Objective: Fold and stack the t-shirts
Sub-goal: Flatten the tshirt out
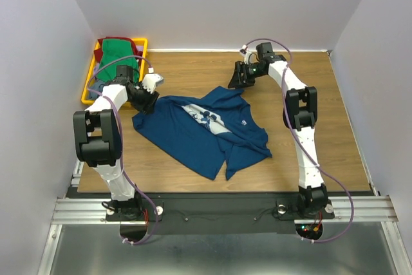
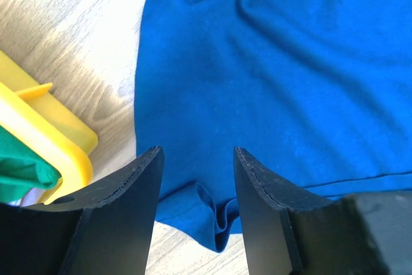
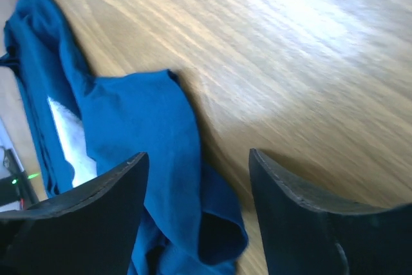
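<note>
Top view, near to far. The navy t-shirt (image 1: pixel 206 130) lies rumpled at the middle of the wooden desk (image 1: pixel 322 107). Its near hem is doubled over, and its white print (image 1: pixel 205 115) is partly covered by a fold.

The left hand (image 1: pixel 145 100) sits at the shirt's left corner. In the left wrist view its fingers (image 2: pixel 125 191) stand apart over a bunched edge of blue cloth. Whether the tips touch the cloth cannot be told.

The right hand (image 1: pixel 239 76) is at the shirt's far edge, its fingers likewise apart and holding nothing.

At the far left corner, the yellow tray (image 1: pixel 87 91) is partly hidden by the left arm. It holds a green shirt (image 1: pixel 119 53) on top and a dark red shirt (image 1: pixel 119 38) showing only at the far rim. A grey-blue cloth (image 1: pixel 96 82) there is mostly covered.
</note>
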Controlling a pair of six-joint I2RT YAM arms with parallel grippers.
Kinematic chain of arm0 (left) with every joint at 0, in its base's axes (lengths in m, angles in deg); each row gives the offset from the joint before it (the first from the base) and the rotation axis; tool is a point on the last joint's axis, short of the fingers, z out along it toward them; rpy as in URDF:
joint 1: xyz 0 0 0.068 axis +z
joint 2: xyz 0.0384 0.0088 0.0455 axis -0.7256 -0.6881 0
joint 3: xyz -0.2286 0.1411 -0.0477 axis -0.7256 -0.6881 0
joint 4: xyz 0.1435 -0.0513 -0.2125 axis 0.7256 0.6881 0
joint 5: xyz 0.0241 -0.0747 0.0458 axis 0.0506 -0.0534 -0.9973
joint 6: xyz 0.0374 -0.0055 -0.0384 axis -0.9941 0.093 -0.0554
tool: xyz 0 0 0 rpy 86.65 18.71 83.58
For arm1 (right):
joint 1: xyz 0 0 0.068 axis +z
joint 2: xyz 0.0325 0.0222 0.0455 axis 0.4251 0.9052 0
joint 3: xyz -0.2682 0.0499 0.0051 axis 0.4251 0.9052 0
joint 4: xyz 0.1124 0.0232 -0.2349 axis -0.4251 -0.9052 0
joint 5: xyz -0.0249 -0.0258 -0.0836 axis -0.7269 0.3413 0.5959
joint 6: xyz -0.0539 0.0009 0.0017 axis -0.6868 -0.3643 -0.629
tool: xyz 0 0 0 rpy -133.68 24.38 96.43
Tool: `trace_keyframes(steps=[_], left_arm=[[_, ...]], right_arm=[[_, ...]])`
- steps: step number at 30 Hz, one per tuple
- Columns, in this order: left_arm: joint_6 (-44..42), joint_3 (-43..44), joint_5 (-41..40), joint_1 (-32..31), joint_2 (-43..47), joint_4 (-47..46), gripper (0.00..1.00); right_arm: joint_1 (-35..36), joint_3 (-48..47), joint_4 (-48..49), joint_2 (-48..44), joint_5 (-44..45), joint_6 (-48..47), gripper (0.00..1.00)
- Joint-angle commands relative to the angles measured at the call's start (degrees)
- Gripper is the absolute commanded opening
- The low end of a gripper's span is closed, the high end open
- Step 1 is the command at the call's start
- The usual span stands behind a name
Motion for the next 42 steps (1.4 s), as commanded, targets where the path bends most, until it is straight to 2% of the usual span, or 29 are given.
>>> trace_keyframes(steps=[1,3,6,9,10,14,20,25,30,37,42], left_arm=[[1.4,0.0,-1.2,0.2,2.3,0.1,0.59],[1.4,0.3,-1.6,0.2,2.0,0.2,0.59],[2.1,0.6,-2.0,0.2,1.3,0.2,0.59],[2.7,1.0,-2.4,0.2,0.5,0.3,0.58],[2.6,1.0,-2.5,-0.1,0.4,0.6,0.57],[1.8,0.8,-3.8,-1.8,-0.4,1.0,0.55],[3.5,3.0,-2.7,-5.3,-2.9,0.1,0.55],[4.6,6.7,-2.2,-7.2,-5.9,-0.9,0.58],[4.8,11.1,-2.0,-8.3,-8.8,-1.5,0.60],[8.4,22.4,1.2,-8.2,-13.0,-1.0,0.61],[12.4,29.9,3.0,-8.3,-18.8,1.8,0.61]], right_arm=[[1.4,3.7,0.2,1.3,-3.4,1.0,0.67],[1.3,6.8,0.2,-0.4,-3.4,0.0,0.67],[1.3,11.2,-0.2,-3.4,-2.5,-2.6,0.51],[1.0,14.8,-1.5,-6.1,0.0,-5.9,0.17],[0.8,15.8,-1.7,-6.9,0.9,-6.5,0.00],[-1.9,22.3,-2.1,-13.6,7.4,-11.5,0.01],[-10.3,34.1,-2.0,-25.3,18.6,-19.4,0.00],[-15.7,39.9,-1.9,-30.5,22.6,-24.2,0.00],[-16.5,37.2,-1.8,-30.0,23.2,-24.6,0.01],[-16.5,28.8,-1.8,-27.0,24.8,-23.3,0.00],[-16.5,26.6,-1.9,-26.5,24.2,-22.5,0.01]])
